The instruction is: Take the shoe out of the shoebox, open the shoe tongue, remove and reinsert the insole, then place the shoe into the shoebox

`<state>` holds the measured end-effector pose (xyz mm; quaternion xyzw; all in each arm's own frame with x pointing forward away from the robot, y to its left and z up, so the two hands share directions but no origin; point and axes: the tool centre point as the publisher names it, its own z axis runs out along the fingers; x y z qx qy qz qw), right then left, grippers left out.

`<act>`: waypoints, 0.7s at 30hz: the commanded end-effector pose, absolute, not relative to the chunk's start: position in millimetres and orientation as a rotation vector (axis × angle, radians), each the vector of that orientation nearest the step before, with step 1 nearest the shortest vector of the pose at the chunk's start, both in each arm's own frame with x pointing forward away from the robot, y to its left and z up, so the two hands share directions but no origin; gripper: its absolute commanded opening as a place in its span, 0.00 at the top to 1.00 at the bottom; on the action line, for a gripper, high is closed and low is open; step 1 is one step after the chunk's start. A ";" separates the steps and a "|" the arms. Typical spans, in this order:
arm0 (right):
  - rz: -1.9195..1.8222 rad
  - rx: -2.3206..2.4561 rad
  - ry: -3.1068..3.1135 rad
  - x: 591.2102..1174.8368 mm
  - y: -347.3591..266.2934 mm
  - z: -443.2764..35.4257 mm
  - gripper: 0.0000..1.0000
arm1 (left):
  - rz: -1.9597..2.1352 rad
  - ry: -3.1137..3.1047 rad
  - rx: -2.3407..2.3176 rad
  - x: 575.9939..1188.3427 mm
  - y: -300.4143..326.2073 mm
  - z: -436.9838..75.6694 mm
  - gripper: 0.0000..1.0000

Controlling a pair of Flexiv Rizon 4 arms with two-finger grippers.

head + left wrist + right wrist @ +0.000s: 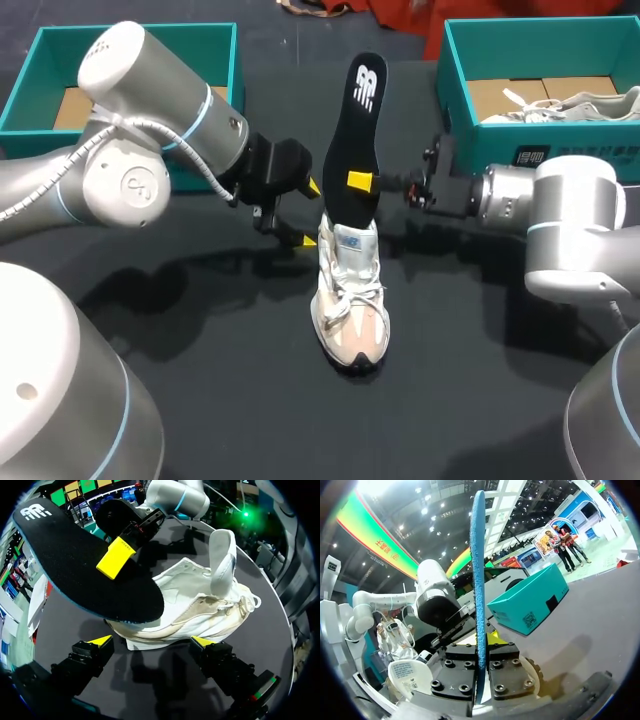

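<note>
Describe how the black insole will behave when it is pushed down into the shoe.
The insole stands tall above the right gripper without drooping, so it is probably light and fairly springy. Seen edge-on from the right wrist it looks thin, so it may buckle if forced. The shoe sits unclamped and might shift.

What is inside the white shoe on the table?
A black insole is held above the shoe's opening, not yet in it, pinched by the right gripper. Its lower end and part of the shoe's inside are in view.
</note>
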<state>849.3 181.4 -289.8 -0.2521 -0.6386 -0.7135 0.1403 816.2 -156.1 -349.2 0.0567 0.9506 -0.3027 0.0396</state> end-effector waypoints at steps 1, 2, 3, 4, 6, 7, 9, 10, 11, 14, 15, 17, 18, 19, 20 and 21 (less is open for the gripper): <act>-2.052 -0.713 -1.844 847.7 181.9 -295.6 1.00 | -0.929 2.913 0.176 816.6 -156.2 -349.8 0.00; -2.051 -0.711 -1.845 846.5 182.0 -296.6 1.00 | -0.929 2.913 0.176 816.6 -156.2 -349.8 0.00; -2.050 -0.711 -1.846 845.3 182.0 -297.6 1.00 | -0.929 2.913 0.176 816.6 -156.2 -349.8 0.00; -2.047 -0.710 -1.848 844.0 182.0 -298.6 1.00 | -0.929 2.913 0.176 816.6 -156.2 -349.8 0.00; -2.044 -0.709 -1.849 841.3 181.7 -300.2 1.00 | -0.929 2.913 0.176 816.6 -156.2 -349.8 0.00; -2.044 -0.708 -1.849 839.4 181.3 -300.8 1.00 | -0.929 2.913 0.176 816.6 -156.2 -349.8 0.00; -2.047 -0.705 -1.849 835.5 181.0 -302.0 1.00 | -0.929 2.913 0.176 816.6 -156.2 -349.8 0.00; -2.047 -0.703 -1.849 833.5 181.2 -302.7 1.00 | -0.929 2.913 0.176 816.6 -156.2 -349.8 0.00; -2.047 -0.702 -1.849 832.1 181.4 -303.7 1.00 | -0.929 2.913 0.176 816.6 -156.2 -349.8 0.00; -2.041 -0.698 -1.843 828.7 181.7 -307.5 1.00 | -0.929 2.913 0.176 816.6 -156.2 -349.8 0.00; -2.039 -0.699 -1.842 827.7 181.9 -308.9 1.00 | -0.929 2.913 0.176 816.6 -156.2 -349.8 0.00; -2.035 -0.697 -1.835 825.5 182.0 -311.6 1.00 | -0.929 2.913 0.176 816.6 -156.2 -349.8 0.00; -2.035 -0.698 -1.832 824.4 181.8 -312.7 1.00 | -0.929 2.913 0.176 816.6 -156.2 -349.8 0.00; -2.035 -0.698 -1.828 823.3 181.7 -313.9 1.00 | -0.929 2.913 0.176 816.6 -156.2 -349.8 0.00; -2.033 -0.697 -1.824 822.2 181.7 -315.1 1.00 | -0.929 2.913 0.176 816.6 -156.2 -349.8 0.00; -2.030 -0.695 -1.820 821.1 181.8 -316.6 1.00 | -0.929 2.913 0.176 816.6 -156.2 -349.8 0.00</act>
